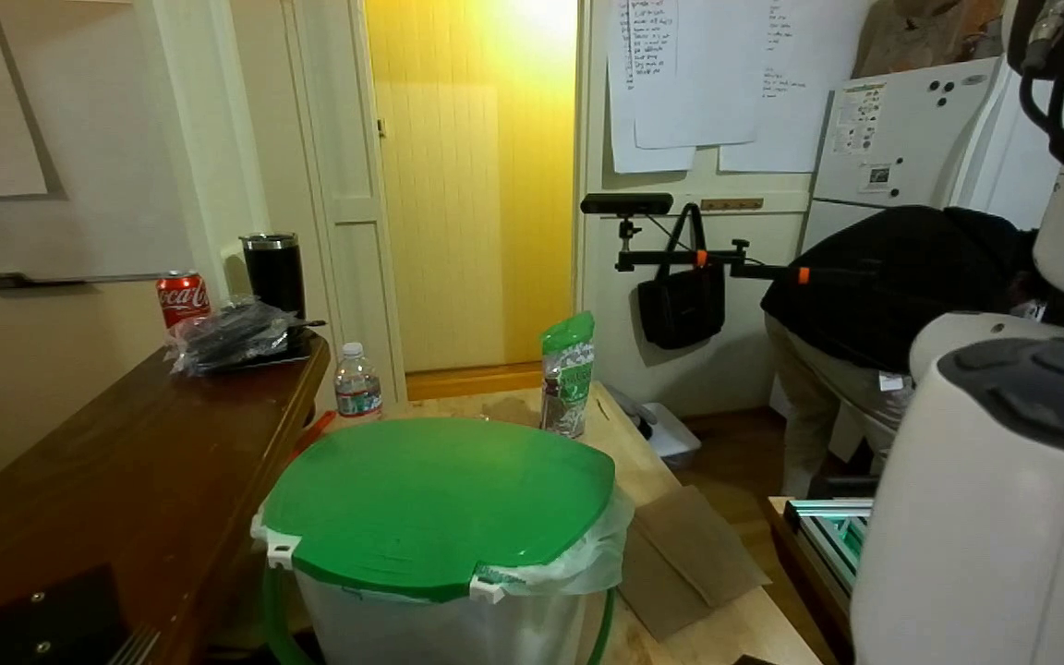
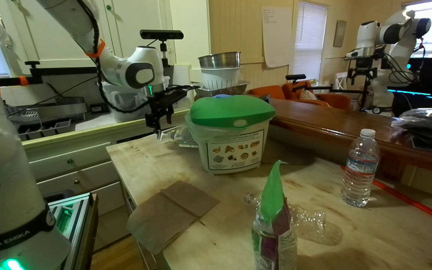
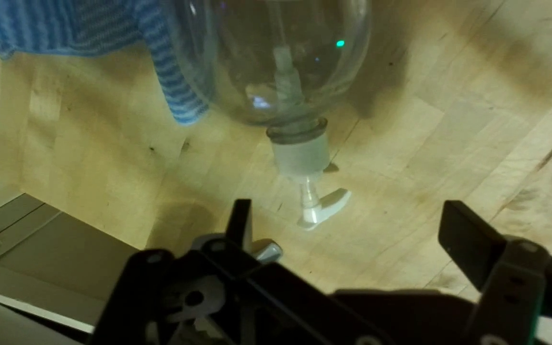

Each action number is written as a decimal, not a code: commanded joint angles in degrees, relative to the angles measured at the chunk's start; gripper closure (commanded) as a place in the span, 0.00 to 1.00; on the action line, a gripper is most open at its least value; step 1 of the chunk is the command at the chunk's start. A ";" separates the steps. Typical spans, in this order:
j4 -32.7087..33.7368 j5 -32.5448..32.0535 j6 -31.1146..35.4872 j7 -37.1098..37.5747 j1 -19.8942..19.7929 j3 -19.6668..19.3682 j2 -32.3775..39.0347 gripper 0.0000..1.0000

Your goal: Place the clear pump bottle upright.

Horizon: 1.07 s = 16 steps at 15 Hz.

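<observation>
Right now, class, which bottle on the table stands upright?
The white-capped water bottle; the pump bottle and the clear bottle partly behind the green bag lie on their sides.

In the wrist view, bare counter is lying open from two to four o'clock of the clear pump bottle, whose pump head is pointing to six, toward the claw. A blue striped cloth is crowding its nine-to-ten side. In an exterior view, the green-lidded bin is walling off the claw's three o'clock; bare counter is stretching below at six, toward folded brown paper.
</observation>
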 commanded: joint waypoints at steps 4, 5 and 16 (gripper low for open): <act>1.47 -11.22 2.33 4.99 -2.75 2.09 4.33 0.00; 1.71 -12.25 2.77 5.46 -2.90 2.17 4.83 0.00; 2.97 -18.10 8.22 9.28 -4.25 3.13 10.04 0.43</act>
